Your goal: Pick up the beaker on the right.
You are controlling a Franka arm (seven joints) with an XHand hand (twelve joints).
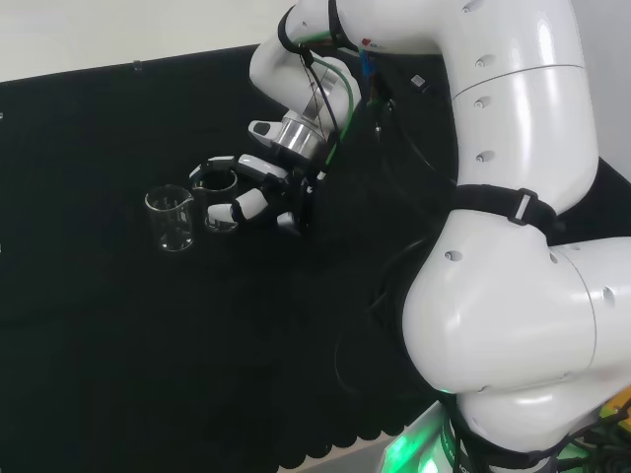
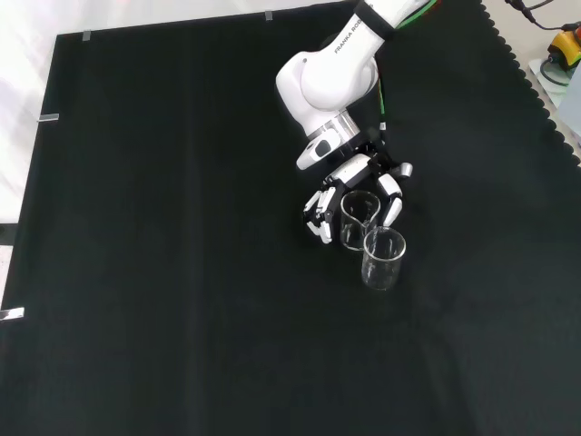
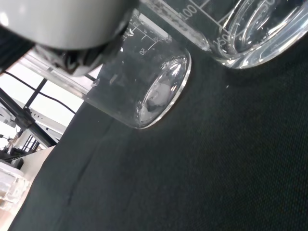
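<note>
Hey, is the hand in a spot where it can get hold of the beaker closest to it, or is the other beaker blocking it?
Probably yes. The hand already has its fingers on both sides of the nearer beaker, curled around it. The second beaker stands right beside it on the far side from the palm, so it does not block the way.

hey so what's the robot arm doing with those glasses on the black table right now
The white arm has brought its hand down around one of two clear beakers on the black cloth. Its fingers curl on both sides of the beaker nearer the arm, which sits on the cloth. The second beaker stands right beside it, outside the fingers. Both look empty.
</note>
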